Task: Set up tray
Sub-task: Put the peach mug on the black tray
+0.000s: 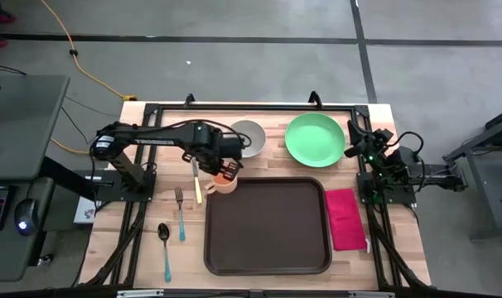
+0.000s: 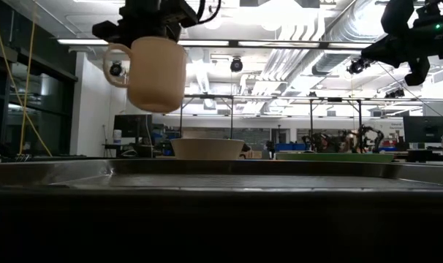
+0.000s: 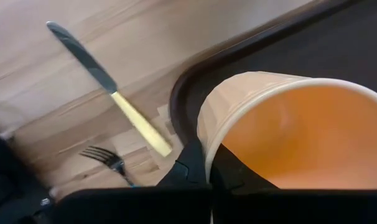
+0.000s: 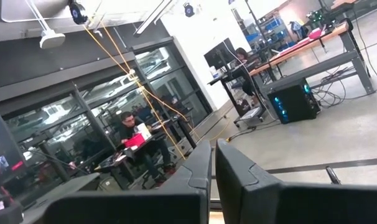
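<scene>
A beige cup with an orange inside hangs in the air over the wood by the far left corner of the dark brown tray, its handle out to one side. My left gripper is shut on it from above. My right gripper is shut on nothing and waits folded back at the table's right edge, pointing out into the room. The tray holds nothing. My left gripper holds the cup by its rim, one finger outside the wall and the other inside the hollow. The fingers point down from above. The cup hangs below them, lifted clear of table and tray, roughly upright.
A knife, a fork and a spoon lie on the wood left of the tray. A pale bowl and a green plate stand beyond it. A magenta napkin lies to its right.
</scene>
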{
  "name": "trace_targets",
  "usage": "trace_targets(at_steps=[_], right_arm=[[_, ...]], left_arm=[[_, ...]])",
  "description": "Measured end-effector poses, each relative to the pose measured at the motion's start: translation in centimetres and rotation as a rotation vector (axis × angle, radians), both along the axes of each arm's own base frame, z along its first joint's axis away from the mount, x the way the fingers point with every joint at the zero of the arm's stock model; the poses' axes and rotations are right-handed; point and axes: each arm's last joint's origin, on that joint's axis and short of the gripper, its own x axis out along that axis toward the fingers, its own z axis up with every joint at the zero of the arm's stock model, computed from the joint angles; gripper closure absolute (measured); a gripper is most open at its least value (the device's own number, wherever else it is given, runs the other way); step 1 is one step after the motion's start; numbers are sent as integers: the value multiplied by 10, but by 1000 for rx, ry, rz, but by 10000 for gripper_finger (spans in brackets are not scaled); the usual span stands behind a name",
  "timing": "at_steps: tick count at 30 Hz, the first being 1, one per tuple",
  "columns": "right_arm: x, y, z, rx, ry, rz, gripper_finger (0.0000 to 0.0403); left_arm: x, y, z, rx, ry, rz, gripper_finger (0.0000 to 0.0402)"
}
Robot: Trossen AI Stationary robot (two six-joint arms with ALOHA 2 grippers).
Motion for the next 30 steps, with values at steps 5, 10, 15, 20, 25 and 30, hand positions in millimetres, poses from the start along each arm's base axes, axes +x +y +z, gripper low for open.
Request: trace_targets(at_steps=[5, 10, 15, 20, 25, 30], right_arm=[[0, 0, 0, -11, 16, -17, 402], [-1, 0, 1, -10, 13, -21, 402], [-1, 0, 1, -10, 7, -20, 402], [-1, 0, 1, -9, 5, -20, 402], [-1, 0, 1, -8, 4, -20, 402], [-1, 0, 1, -9, 3, -20, 402]], left_arm=[[6, 0, -6, 0, -19, -13, 385], [6, 0, -24, -25, -13, -14, 385], [4, -1, -37, -61, 7, -11, 385], [6, -2, -41, -73, -13, -3, 385], [7, -4, -41, -55, -17, -28, 385], [6, -8, -42, -27, -10, -47, 385]])
